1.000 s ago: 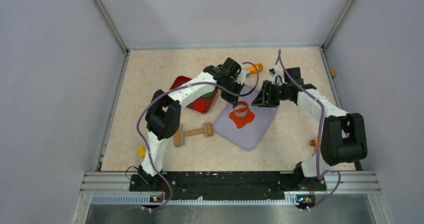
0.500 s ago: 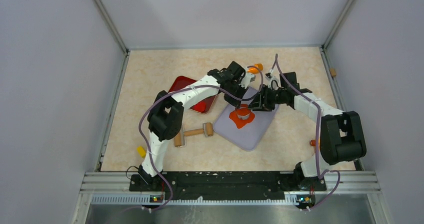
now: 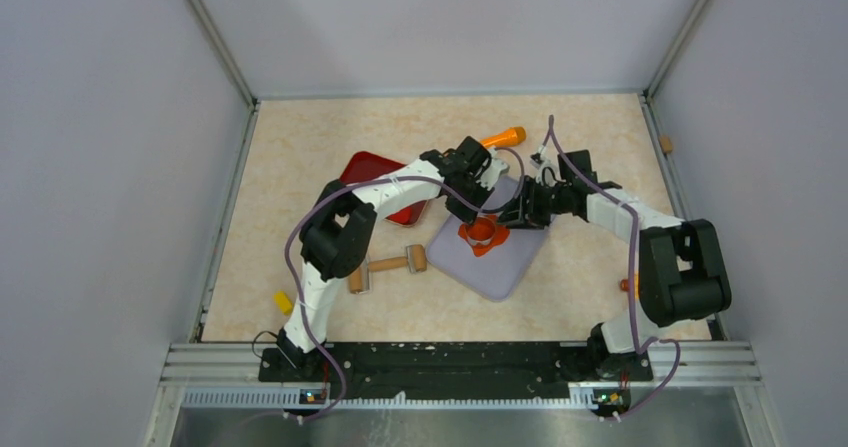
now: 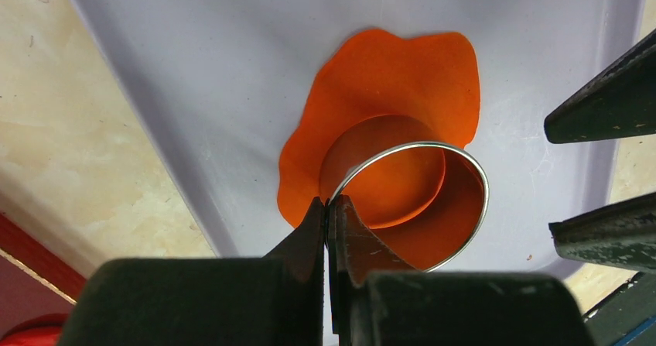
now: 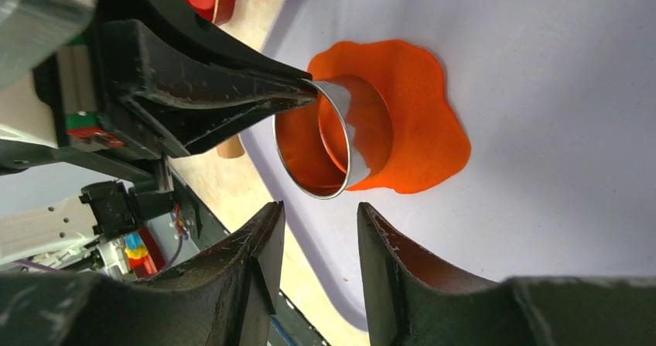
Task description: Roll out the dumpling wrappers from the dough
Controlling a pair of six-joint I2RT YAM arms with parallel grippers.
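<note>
A flat, irregular sheet of orange dough (image 3: 487, 240) lies on the lavender mat (image 3: 495, 267). No separate round wrapper shows. My left gripper (image 3: 479, 210) is shut on the rim of a metal ring cutter (image 3: 481, 228), which stands on the dough. The left wrist view shows the pinch (image 4: 329, 207) on the ring (image 4: 464, 168) over the dough (image 4: 387, 75). My right gripper (image 3: 512, 214) is open and empty, just right of the ring. In the right wrist view its tips (image 5: 319, 214) are apart, close to the ring (image 5: 348, 141) and the dough (image 5: 421, 121).
A red tray (image 3: 372, 172) sits left of the mat, partly under the left arm. A wooden rolling pin (image 3: 388, 265) lies at the mat's near-left. An orange-handled tool (image 3: 504, 137) lies behind the grippers. Small bits lie at the left front (image 3: 283, 301) and right (image 3: 626, 285).
My left gripper has brought the ring down and toward me onto the dough. My right gripper has come down and slightly toward me. The orange-handled tool now shows more.
</note>
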